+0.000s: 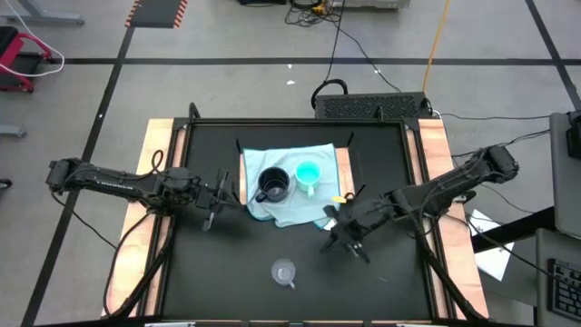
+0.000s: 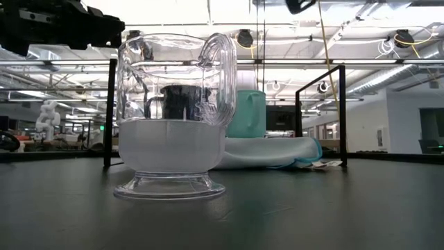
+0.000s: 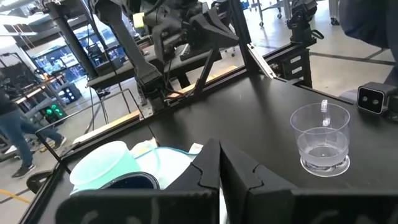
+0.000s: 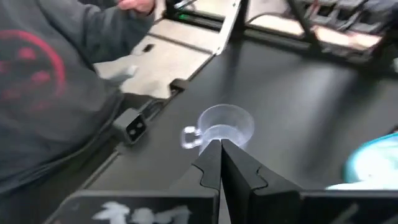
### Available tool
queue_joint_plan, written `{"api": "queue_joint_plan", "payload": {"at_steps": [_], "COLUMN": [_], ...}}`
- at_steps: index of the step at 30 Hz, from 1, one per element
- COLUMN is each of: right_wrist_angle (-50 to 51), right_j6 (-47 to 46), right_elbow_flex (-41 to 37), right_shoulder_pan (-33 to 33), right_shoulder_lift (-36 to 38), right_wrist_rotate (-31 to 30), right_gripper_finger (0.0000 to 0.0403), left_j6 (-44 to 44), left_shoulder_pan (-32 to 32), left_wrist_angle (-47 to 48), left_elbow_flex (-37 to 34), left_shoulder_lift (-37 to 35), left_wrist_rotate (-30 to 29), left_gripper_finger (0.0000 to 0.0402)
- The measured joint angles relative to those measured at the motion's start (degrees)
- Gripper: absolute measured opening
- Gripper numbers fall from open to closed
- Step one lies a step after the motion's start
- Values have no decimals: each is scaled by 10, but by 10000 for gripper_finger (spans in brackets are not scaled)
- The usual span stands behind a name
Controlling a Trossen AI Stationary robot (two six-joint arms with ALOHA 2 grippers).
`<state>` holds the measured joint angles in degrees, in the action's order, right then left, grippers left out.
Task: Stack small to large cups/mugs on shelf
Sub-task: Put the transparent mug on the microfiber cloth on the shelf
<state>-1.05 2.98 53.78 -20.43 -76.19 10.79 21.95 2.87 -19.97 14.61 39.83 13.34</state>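
Progress: I see black mug (image 1: 273, 184) and turquoise cup (image 1: 308, 173) side by side on shelf (image 1: 342, 173), unstacked | clear cup (image 1: 284, 272) alone on table, near front | left gripper (image 1: 216, 194), right gripper (image 1: 343, 234): fingers together, empty.

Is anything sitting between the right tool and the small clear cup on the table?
Nothing visible. In the high view only bare black tabletop lies between the right tool and the clear cup; the black mug and turquoise cup stand apart on the cloth-draped shelf.
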Motion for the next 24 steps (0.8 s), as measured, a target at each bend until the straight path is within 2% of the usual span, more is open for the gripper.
{"api": "queue_joint_plan", "payload": {"at_steps": [6,17,24], "right_wrist_angle": [42,146,240], "right_j6": [13,56,115], "right_elbow_flex": [48,180,299], "right_shoulder_pan": [24,26,26], "right_shoulder_lift": [-66,-196,-258], "right_wrist_rotate": [60,91,93], "right_gripper_finger": [0,0,0], "left_j6": [0,-16,-23], "left_shoulder_pan": [0,-2,-2], "left_wrist_angle": [4,9,9], "left_elbow_flex": [0,0,0], "left_shoulder_lift": [0,0,0], "left_wrist_rotate": [-12,-20,-20], "left_gripper_finger": [5,10,9]}}
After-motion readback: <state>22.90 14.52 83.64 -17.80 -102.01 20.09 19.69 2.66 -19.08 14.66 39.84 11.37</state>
